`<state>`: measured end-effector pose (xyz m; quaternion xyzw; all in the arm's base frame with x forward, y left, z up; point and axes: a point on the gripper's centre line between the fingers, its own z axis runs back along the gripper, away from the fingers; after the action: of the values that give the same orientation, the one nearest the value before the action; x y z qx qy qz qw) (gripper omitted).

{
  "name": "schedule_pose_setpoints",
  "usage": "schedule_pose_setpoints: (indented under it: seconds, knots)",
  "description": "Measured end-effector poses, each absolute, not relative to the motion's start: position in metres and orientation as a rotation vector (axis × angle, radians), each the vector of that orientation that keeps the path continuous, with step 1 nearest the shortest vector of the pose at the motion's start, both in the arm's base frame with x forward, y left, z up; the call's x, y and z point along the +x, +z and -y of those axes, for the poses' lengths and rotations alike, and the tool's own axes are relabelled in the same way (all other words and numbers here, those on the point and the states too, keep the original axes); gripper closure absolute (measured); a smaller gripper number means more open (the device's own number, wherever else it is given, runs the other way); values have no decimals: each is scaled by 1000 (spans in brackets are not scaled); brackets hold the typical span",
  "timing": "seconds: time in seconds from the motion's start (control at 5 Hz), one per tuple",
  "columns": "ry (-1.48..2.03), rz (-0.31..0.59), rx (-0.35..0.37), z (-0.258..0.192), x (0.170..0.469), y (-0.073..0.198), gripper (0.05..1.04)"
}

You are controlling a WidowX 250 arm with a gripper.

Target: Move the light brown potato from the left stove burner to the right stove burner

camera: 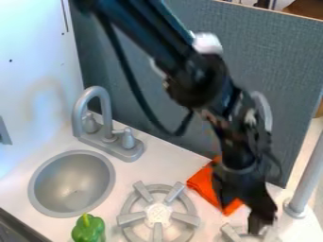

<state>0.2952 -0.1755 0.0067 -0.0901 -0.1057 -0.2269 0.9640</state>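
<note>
Orange cloth (204, 184), one: lay on the white counter (148, 156), creased, at nine o'clock from the gripper (240, 218), twelve being the top of the view. The gripper overlapped its near side; whether the two touched could not be told.

Gripper, black, one: hung pointing downward in the lower right. Its fingers stood apart, with a patch of orange showing between them; nothing was seen held. How wide the gap was could not be judged exactly.

Arm (199, 78), black, one: slanted in from eleven o'clock, across the upright grey panel (252, 56), hiding part of it. A black cable (129, 80) looped beside it.

Stove burner (157, 213), grey, spoked, one: at nine o'clock from the gripper, just beside the cloth.

Second burner (234, 235), grey, one: at six o'clock, cut by the lower edge and partly covered by the gripper.

Pole (308, 179), grey, round, one: rose between one and two o'clock, near the gripper on that side.

Faucet (95, 97), grey, with two handles: between ten and eleven o'clock, behind the round grey sink (72, 184).

Green bell pepper (88, 229), one: at nine o'clock, beyond the first burner.
</note>
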Motion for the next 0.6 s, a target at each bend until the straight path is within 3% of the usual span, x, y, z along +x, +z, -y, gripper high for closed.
schedule_pose_setpoints:
  seconds: [0.2,0.4,0.6]
  knots:
    - [-436,185,-95,146,282,16,80]
    - [-371,128,54,100,259,13,80]
    - [-300,84,131,62,244,12,80]
